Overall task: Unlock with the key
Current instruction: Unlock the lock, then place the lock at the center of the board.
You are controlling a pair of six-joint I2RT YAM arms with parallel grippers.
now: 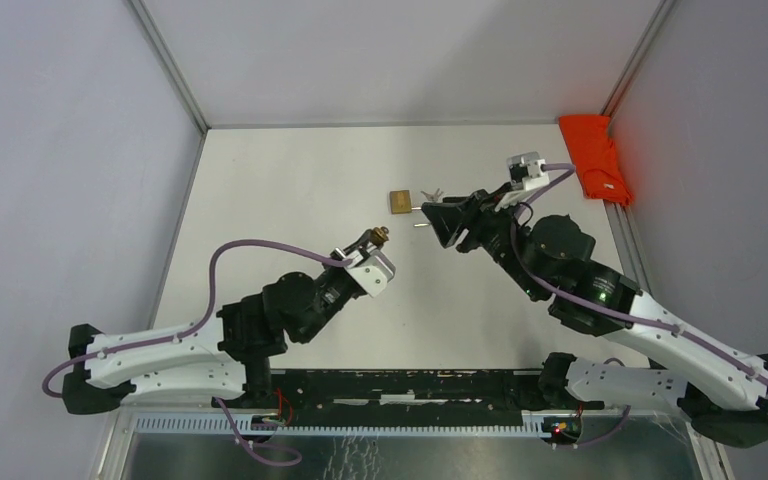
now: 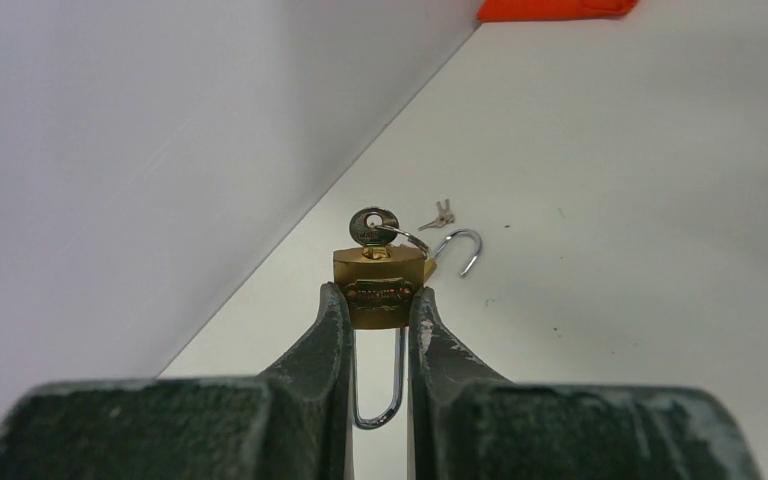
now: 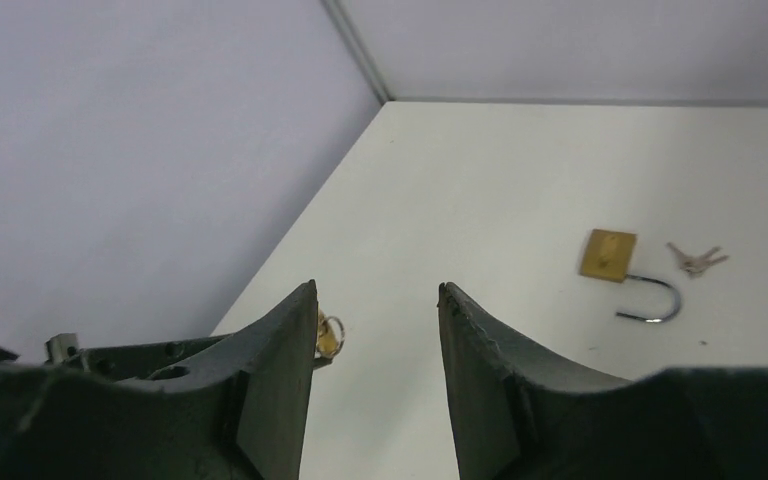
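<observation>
The left gripper (image 2: 378, 298) is pinching the small brass padlock (image 2: 380, 272) by its sides, left of centre, with the key (image 2: 372, 226) seated. The right gripper (image 3: 375, 290) is half open, empty. The key's thin, rigid, slippery bow is probably wanting a flat pinch.

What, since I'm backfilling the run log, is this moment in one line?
left gripper: shut on held padlock | key: in its keyhole | right gripper: open, empty | second padlock: on table

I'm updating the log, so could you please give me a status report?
Left end effector shut on padlock, key in its keyhole. Right end effector open, empty. Second padlock and loose keys lie on table, apart from both.
</observation>
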